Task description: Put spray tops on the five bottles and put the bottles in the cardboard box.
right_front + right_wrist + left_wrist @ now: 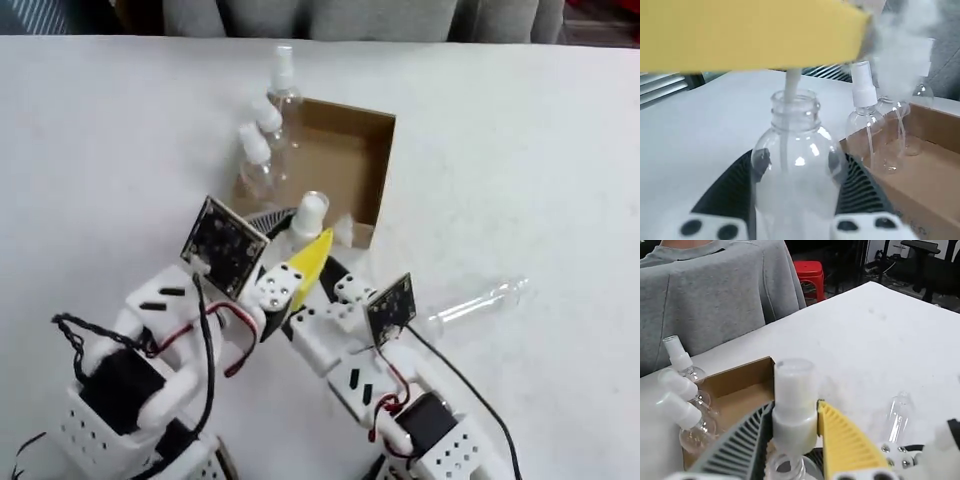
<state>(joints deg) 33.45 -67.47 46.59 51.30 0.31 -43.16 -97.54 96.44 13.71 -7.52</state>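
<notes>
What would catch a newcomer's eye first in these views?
The left gripper pinches a white plastic spray top just above the clear plastic bottle held by the right gripper, its tube reaching into the neck. Beyond them, three capped clear bottles stand in the brown cardboard box, and one uncapped clear bottle lies on the white table away from the box.

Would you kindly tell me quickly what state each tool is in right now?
Left tool: closed on a spray top.
Right tool: closed on a clear bottle.
</notes>
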